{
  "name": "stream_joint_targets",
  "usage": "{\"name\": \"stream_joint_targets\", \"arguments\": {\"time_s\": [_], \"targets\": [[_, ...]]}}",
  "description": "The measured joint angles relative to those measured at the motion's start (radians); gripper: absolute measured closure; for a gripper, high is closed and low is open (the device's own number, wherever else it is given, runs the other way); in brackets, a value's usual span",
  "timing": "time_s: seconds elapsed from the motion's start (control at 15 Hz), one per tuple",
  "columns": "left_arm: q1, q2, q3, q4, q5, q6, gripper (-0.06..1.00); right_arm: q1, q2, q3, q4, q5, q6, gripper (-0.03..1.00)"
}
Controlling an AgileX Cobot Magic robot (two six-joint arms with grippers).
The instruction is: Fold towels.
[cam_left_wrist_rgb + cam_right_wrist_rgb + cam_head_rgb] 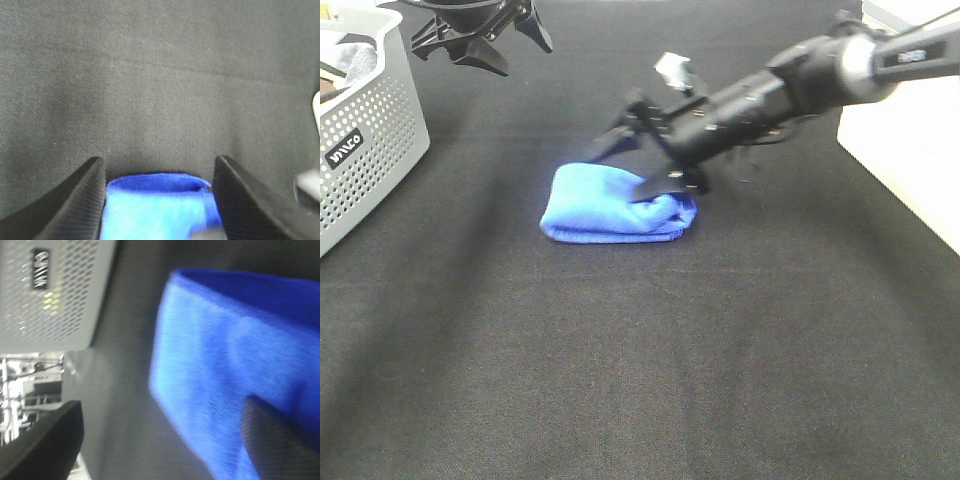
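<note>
Folded towel (610,208) at frame centre on the desk (620,380); right tool (645,160) open over it; left tool (485,40), upper left, open, empty.

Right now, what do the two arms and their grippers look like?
Both arms are black. The right arm has a silvery-grey band near a dark label, thin cables and a small pale camera block. Each gripper, left gripper and right gripper, has tapering black fingers.
</note>
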Motion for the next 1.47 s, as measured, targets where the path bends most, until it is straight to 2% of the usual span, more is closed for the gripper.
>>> {"name": "stream_joint_targets", "arguments": {"time_s": [0.2,0.33,0.47,0.73,0.87,1.07,1.13,1.33,1.47], "targets": [[0.0,0.0,0.0,-0.001,0.004,0.0,0.34,-0.076,0.003,0.0,-0.058,0.032,0.019,0.16],[0.0,0.0,0.0,-0.001,0.004,0.0,0.34,-0.109,0.003,0.0,-0.066,0.09,0.019,0.16],[0.0,0.0,0.0,-0.001,0.014,0.0,0.34,-0.116,0.003,0.0,-0.116,0.149,0.019,0.16],[0.0,-0.018,0.0,0.015,0.095,0.029,0.34,-0.115,-0.024,0.0,-0.239,0.166,0.06,0.16],[0.0,-0.06,0.0,0.041,0.169,0.09,0.34,-0.115,-0.097,0.0,-0.316,0.166,0.098,0.16],[0.0,-0.156,-0.003,0.068,0.319,0.192,0.34,-0.115,-0.255,0.0,-0.488,0.202,0.214,0.16],[0.0,-0.156,-0.003,0.068,0.319,0.192,0.34,-0.115,-0.255,0.0,-0.488,0.202,0.214,0.16],[-0.001,-0.262,0.017,0.12,0.326,0.225,0.34,-0.115,-0.39,0.019,-0.591,0.252,0.281,0.16],[-0.001,-0.412,0.135,0.194,0.325,0.236,0.34,-0.115,-0.53,0.128,-0.663,0.256,0.306,0.16]]}}
